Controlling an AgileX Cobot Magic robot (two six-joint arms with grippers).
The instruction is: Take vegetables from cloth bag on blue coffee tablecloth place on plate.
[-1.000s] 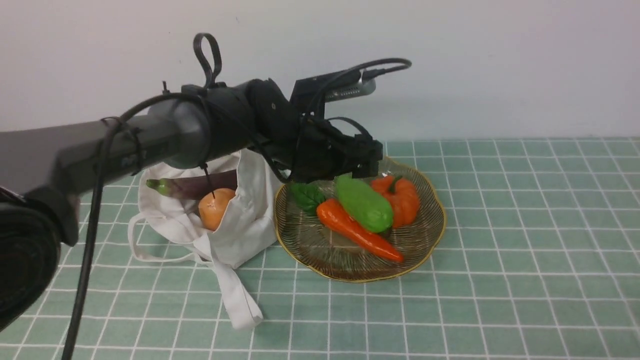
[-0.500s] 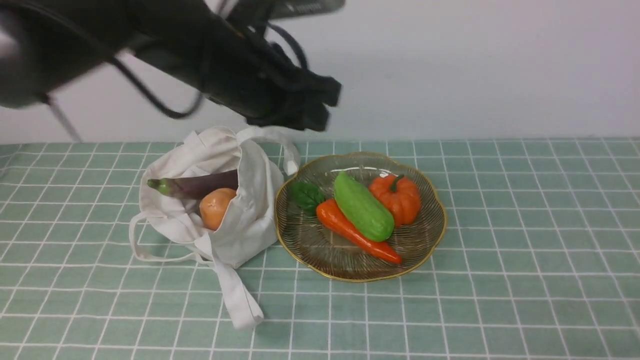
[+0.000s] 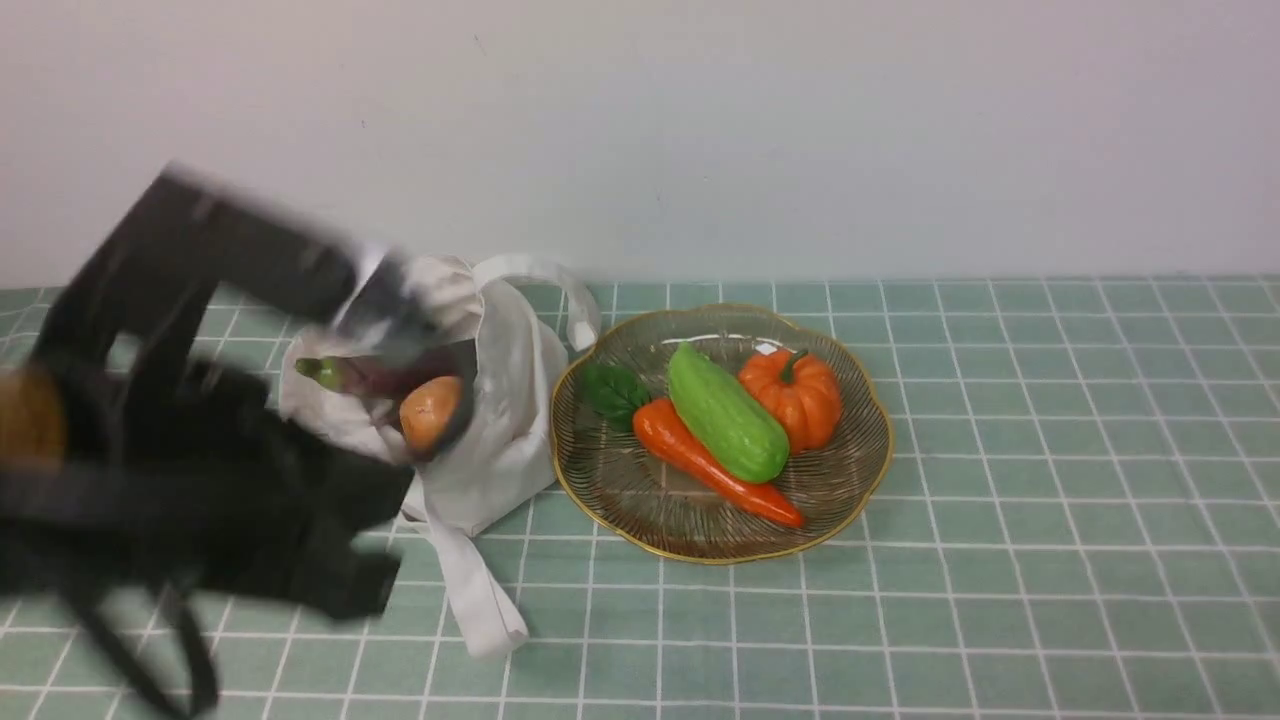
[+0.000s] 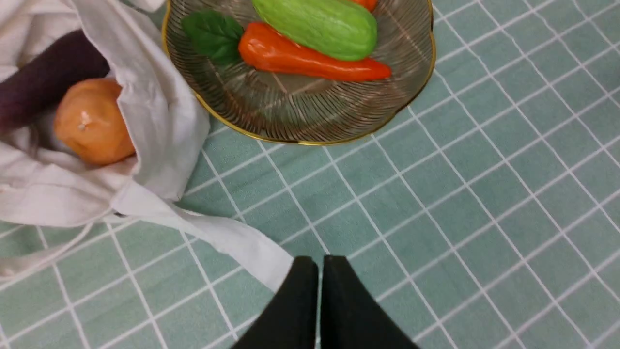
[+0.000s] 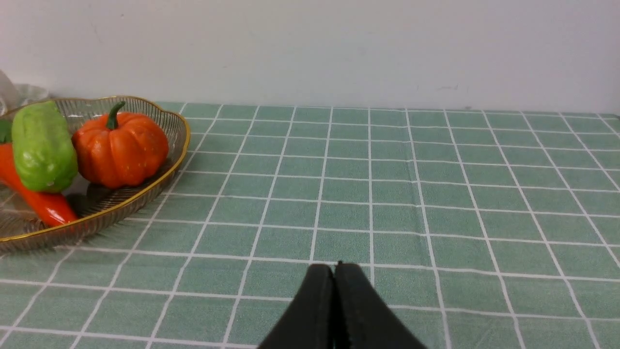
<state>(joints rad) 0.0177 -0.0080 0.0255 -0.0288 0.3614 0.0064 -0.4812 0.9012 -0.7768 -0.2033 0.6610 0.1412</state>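
Observation:
The off-white cloth bag [image 3: 500, 400] lies open on the teal grid tablecloth [image 3: 1000, 500]. A purple eggplant [image 3: 355, 375] and a tan-orange round vegetable [image 3: 430, 412] rest in its mouth. To its right, the gold-rimmed glass plate [image 3: 868, 478] holds a green gourd [image 3: 725, 412], a red-orange chili pepper, a small pumpkin [image 3: 797, 397] and a green leaf [image 3: 612, 390]. My left arm [image 3: 200, 490] is a blur low at the near left, before the bag. My left gripper [image 4: 319, 264] is shut and empty over the cloth beside a bag strap [image 4: 227, 242]. My right gripper [image 5: 334, 269] is shut and empty, right of the plate [image 5: 145, 190].
A plain white wall runs along the table's far edge. The bag's long strap [image 3: 480, 600] trails toward the near edge. Open tablecloth stretches to the right of the plate [image 5: 436, 194].
My left arm left the spot above the plate, rose, then swung down to the near left in front of the bag. Its jaws went from open to shut. The gourd stays on the plate.

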